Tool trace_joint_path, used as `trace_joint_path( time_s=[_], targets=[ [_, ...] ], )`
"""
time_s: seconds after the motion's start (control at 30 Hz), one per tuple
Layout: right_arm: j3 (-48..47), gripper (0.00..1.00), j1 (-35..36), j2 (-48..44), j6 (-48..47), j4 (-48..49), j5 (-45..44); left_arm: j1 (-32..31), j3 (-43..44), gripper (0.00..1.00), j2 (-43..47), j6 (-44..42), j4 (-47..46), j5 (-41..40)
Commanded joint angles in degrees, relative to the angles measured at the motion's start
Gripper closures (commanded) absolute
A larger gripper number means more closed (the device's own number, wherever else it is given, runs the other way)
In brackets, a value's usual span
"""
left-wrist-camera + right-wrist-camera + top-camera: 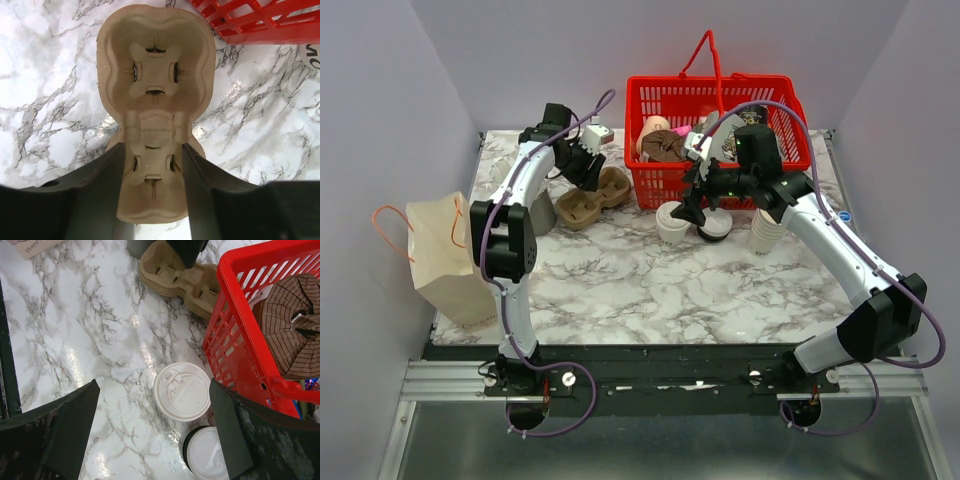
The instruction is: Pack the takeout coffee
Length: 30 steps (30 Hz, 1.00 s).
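The takeout coffee (182, 391), a small white cup with a round white lid, stands on the marble by the red basket (235, 355); it also shows in the top view (672, 222). My right gripper (154, 405) hovers above it, open wide, its fingers well out to either side (695, 205). My left gripper (152, 150) is at the back left (588, 172), open, above a brown cardboard cup carrier (155, 65). The carrier (595, 197) lies flat on the table. The brown paper bag (445, 260) stands at the table's left edge.
A second white lid with a dark rim (207, 452) sits right beside the coffee. A stack of lidless white cups (766, 230) stands to the right. The basket (790, 110) holds a brown striped item (295, 325). A grey container (542, 212) stands behind the left arm.
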State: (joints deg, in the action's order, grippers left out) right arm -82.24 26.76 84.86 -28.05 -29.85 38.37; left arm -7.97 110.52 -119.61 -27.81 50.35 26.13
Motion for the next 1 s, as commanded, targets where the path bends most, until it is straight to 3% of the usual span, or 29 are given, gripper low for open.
trace_joint_path(
  time_s=[0.0, 0.97],
  targets=[
    [-1.7, 0.0, 0.0, 0.3, -0.3, -0.4, -0.5, 0.2, -1.3, 0.38, 0.3, -1.2, -1.1, -0.6],
    [-1.4, 0.0, -0.1, 0.8, -0.3, -0.5, -1.1, 0.0, -1.4, 0.43, -5.3, -3.6, -1.4, -0.2]
  ],
)
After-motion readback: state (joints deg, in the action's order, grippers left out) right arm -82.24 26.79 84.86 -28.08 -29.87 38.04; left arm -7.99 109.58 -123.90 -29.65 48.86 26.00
